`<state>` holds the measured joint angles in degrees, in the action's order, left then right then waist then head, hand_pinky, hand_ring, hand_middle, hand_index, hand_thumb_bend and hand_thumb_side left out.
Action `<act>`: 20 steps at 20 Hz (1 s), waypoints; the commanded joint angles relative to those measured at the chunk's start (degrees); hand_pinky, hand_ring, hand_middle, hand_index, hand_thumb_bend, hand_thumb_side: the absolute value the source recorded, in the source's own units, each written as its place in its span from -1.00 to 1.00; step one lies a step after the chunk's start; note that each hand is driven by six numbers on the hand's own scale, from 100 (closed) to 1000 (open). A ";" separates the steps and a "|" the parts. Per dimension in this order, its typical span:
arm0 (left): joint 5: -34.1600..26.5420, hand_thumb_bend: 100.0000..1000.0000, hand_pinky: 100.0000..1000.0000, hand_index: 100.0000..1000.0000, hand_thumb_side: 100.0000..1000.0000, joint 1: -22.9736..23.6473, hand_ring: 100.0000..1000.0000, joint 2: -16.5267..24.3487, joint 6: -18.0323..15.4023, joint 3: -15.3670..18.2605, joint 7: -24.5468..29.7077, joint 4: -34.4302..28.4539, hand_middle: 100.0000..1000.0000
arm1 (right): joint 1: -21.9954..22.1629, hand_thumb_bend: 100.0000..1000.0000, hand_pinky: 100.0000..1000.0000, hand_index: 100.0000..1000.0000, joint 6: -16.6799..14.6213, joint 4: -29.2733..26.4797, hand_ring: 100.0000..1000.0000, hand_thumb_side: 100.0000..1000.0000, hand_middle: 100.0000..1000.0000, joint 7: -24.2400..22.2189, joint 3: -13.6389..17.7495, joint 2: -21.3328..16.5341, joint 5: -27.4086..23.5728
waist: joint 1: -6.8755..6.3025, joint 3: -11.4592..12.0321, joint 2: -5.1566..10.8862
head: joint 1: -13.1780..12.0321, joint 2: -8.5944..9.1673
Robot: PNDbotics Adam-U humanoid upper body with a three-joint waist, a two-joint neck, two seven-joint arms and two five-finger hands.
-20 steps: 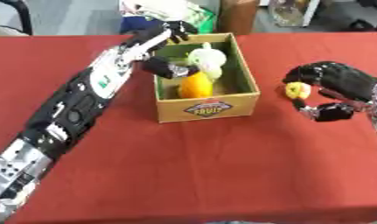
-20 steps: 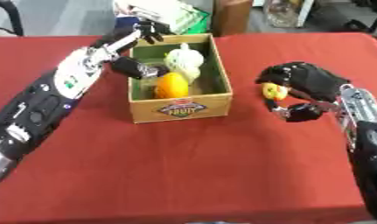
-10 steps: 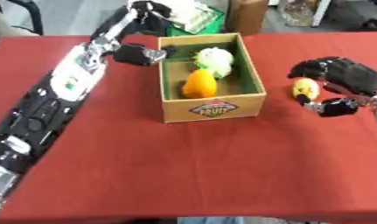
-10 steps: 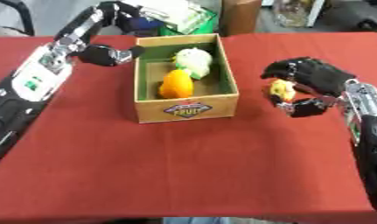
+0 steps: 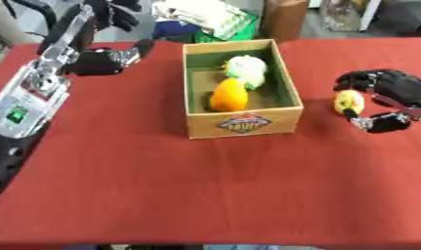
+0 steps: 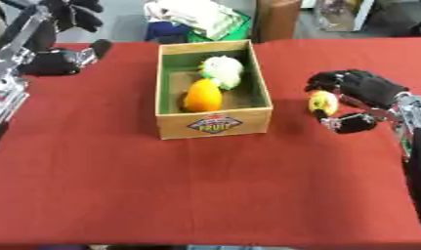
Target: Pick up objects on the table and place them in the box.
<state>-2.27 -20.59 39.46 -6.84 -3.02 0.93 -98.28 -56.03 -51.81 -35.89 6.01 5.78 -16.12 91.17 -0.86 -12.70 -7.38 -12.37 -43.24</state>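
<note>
A cardboard fruit box (image 5: 242,123) stands mid-table with an orange fruit (image 5: 228,94) and a white-green round thing (image 5: 245,71) inside. To its right, a small yellow fruit (image 6: 323,102) sits low near the red cloth. My right hand (image 6: 367,88) is curled round it, with fingers over the top and the thumb underneath. At the far left of the table my left hand (image 5: 98,62) is raised, its fingers spread and holding nothing, well clear of the box.
Beyond the far table edge lie a white-and-green bundle (image 5: 205,17) and a brown cylinder (image 5: 286,19). The red tablecloth (image 5: 205,195) stretches bare in front of the box. My left forearm (image 5: 30,97) lies along the left side.
My left hand has drawn back from over the box's far left corner to the left of it. My right hand has stayed curled round the yellow fruit. The view has shifted a little.
</note>
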 commanded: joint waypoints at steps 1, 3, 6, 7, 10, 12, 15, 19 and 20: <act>-0.93 -0.21 0.33 0.65 -0.56 1.71 0.30 0.71 0.77 3.43 -1.87 -3.11 0.35 | -1.69 -1.00 0.39 0.71 0.96 0.21 0.59 -0.47 0.72 -0.03 1.73 -2.11 1.17 | 0.05 0.33 0.68 | 0.55 0.68; -0.85 -0.22 0.32 0.65 -0.55 3.37 0.29 0.27 1.51 4.39 -2.73 -3.67 0.34 | -1.67 -1.00 0.39 0.71 2.26 0.48 0.59 -0.52 0.72 0.54 2.19 -2.31 1.60 | -0.01 0.68 0.65 | 0.73 0.75; -0.66 -0.22 0.32 0.65 -0.54 5.73 0.29 -0.73 1.59 5.38 -3.56 -4.98 0.33 | -1.61 -1.00 0.38 0.71 4.94 0.99 0.60 -0.47 0.72 1.46 2.69 -2.48 2.52 | -0.23 1.46 0.60 | 1.02 0.99; -0.56 -0.22 0.32 0.65 -0.54 6.37 0.29 -1.10 1.59 5.68 -3.72 -5.33 0.33 | -1.60 -1.00 0.39 0.71 5.92 1.10 0.60 -0.47 0.72 1.84 2.81 -2.52 2.88 | -0.30 1.77 0.57 | 1.12 1.08; -0.27 -0.23 0.32 0.65 -0.54 7.96 0.28 -2.32 1.82 6.66 -4.14 -6.06 0.31 | -1.56 -1.00 0.38 0.71 8.25 1.95 0.59 -0.47 0.72 2.69 3.12 -2.65 3.92 | -0.40 2.67 0.49 | 1.48 1.19; -0.36 -0.24 0.32 0.65 -0.53 9.00 0.28 -2.84 1.88 7.11 -4.45 -6.56 0.30 | -1.49 -1.00 0.39 0.71 9.54 2.88 0.59 -0.46 0.72 2.91 3.34 -2.90 4.72 | -0.44 3.16 0.43 | 1.68 1.22; -0.24 -0.24 0.31 0.65 -0.53 10.35 0.27 -3.36 2.00 7.72 -4.93 -7.08 0.30 | -1.33 -1.00 0.40 0.71 11.35 4.31 0.60 -0.45 0.72 3.01 3.59 -3.30 5.91 | -0.54 3.61 0.37 | 1.85 1.19; 0.05 -0.26 0.31 0.65 -0.52 11.25 0.26 -3.88 2.28 7.91 -5.15 -6.83 0.29 | -1.13 -1.00 0.39 0.70 13.61 5.69 0.58 -0.44 0.71 3.85 3.82 -3.61 7.25 | -0.49 3.77 0.36 | 1.94 1.33; 0.12 -0.26 0.31 0.65 -0.52 11.33 0.26 -3.97 2.29 7.89 -5.16 -6.68 0.29 | -1.10 -1.00 0.39 0.70 14.04 6.05 0.58 -0.44 0.71 4.14 3.83 -3.65 7.44 | -0.45 3.78 0.37 | 1.95 1.36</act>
<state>-2.42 -8.99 34.58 -4.58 4.04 -4.00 -104.24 -56.01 -38.56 -29.83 9.82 9.21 -17.91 97.97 -1.31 -8.99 -7.72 -10.49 -42.49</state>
